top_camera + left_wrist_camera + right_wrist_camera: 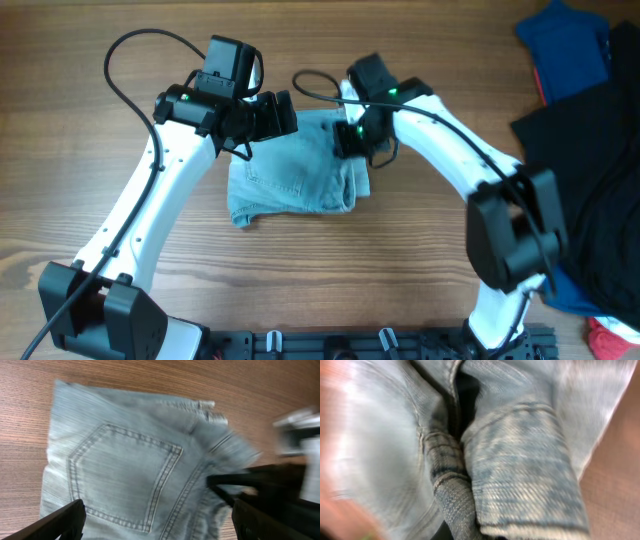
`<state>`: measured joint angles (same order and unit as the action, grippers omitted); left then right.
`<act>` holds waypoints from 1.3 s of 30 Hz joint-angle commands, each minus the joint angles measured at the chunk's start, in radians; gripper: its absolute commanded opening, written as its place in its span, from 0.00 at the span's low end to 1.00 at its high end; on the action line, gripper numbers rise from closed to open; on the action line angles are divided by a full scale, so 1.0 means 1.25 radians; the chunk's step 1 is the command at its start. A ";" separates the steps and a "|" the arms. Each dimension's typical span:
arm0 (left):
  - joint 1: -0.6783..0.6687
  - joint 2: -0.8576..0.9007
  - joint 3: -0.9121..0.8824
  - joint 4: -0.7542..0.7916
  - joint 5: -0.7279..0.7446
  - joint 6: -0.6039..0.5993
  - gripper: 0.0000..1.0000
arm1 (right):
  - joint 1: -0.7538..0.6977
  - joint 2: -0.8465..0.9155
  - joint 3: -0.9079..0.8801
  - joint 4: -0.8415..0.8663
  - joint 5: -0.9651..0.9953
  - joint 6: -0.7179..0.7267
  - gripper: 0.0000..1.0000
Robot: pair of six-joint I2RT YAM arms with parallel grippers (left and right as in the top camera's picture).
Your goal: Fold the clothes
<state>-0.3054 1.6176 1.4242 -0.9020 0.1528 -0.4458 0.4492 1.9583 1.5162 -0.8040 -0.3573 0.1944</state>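
You've got the shorts (295, 175) flat on the counter (420, 300), just under the left pincer (272, 115), jaws apart. For the right pincer (350, 140), it's gripping their edge. Denim's soft, thickish; grip the hem, both layers.

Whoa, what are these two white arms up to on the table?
Two robot arms are folding a pair of faded light blue denim shorts that lie on the wooden table. The left claw hovers open over the stitched back pocket. The right claw is pressed in at the shorts' opposite edge, where the denim bunches up. Its camera shows the denim in its grip. A large black garment lies off to one side.
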 commanded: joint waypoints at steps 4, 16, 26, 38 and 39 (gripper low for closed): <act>0.006 0.002 0.013 -0.001 -0.013 0.019 0.94 | 0.002 -0.058 0.050 0.155 -0.018 -0.069 0.04; 0.006 0.002 0.013 -0.007 -0.013 0.019 0.94 | 0.004 0.064 0.049 0.136 0.089 0.008 0.04; 0.006 0.002 0.013 0.000 -0.058 0.019 0.99 | -0.018 0.005 0.054 0.044 0.222 0.163 0.31; 0.006 0.112 0.013 0.021 -0.027 0.009 1.00 | -0.026 -0.047 0.064 0.234 0.285 -0.005 0.31; 0.006 0.127 0.013 0.021 -0.014 0.009 1.00 | -0.026 -0.030 0.064 0.242 0.283 -0.009 0.31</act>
<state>-0.3054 1.7088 1.4250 -0.8780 0.0971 -0.4416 0.4160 1.8629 1.5925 -0.5117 0.0074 0.2680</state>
